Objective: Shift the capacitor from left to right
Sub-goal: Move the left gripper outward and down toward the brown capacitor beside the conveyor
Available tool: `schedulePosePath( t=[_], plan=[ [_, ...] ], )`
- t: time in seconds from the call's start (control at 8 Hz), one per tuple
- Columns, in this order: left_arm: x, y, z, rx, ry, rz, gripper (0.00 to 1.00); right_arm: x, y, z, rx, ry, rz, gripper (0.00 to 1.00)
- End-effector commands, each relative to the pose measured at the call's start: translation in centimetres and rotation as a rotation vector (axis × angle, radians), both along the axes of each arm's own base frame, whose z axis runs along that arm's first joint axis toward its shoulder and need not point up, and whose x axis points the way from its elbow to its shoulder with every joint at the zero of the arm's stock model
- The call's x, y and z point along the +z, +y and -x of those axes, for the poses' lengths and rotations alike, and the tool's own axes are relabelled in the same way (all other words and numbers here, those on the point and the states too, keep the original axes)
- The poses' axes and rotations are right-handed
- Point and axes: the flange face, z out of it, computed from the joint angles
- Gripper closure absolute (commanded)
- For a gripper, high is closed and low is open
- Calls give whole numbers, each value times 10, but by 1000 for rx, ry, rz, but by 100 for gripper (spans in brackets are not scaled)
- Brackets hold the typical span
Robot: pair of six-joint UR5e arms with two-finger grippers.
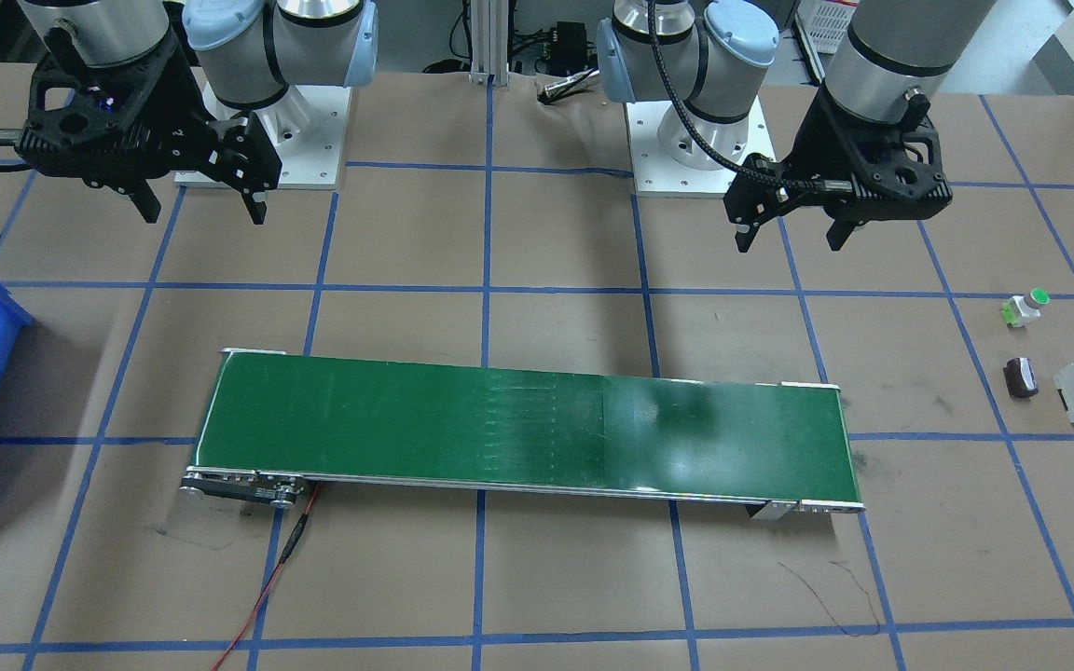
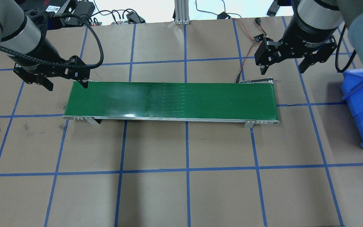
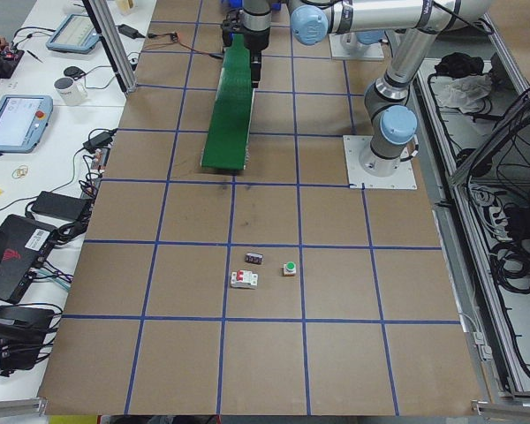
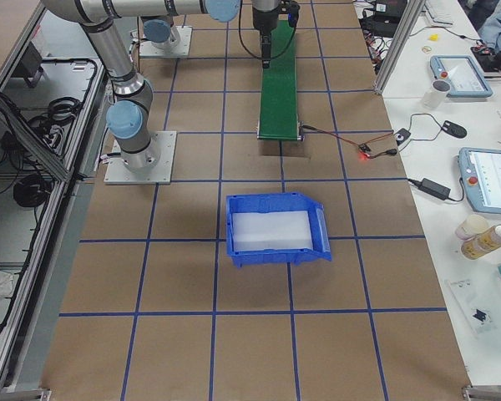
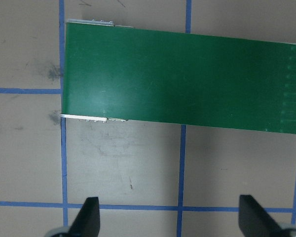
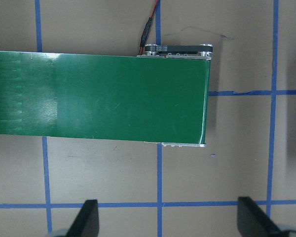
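Left pincer (image 5: 168, 205) agape; capacitor (image 1: 1020, 377) outside wrist view.

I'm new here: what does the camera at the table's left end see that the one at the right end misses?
Only the left-end view shows three small parts: the capacitor, a white breaker with red switches and a green-capped button. Only the right-end view shows the blue bin. Both show the green conveyor belt and the taped table.

Table (image 2: 219, 195) brown, blue tape grid (image 2: 188, 171) over it. White bench (image 3: 44, 190) beside table, with tablets (image 3: 16, 122), mug (image 3: 69, 89), adapter (image 3: 51, 205). Aluminium post (image 3: 109, 44) at bench edge. Light even, shadows soft.
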Motion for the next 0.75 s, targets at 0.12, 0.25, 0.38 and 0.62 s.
schedulePosePath(
  t=[0.12, 0.25, 0.38, 0.62],
  plan=[
    [3, 1, -1, -11, 0, 3, 0, 0, 0, 0, 0, 0, 0, 0],
    [2, -1, -11, 6, -5, 3, 0, -1, 0, 0, 0, 0, -2, 0],
    [-1, -8, -30, 22, -11, 1, 0, 0, 0, 0, 0, 0, 0, 0],
    [-20, -21, -114, 0, -10, -33, 0, 0, -1, 1, -2, 0, 0, 0]
  ],
)
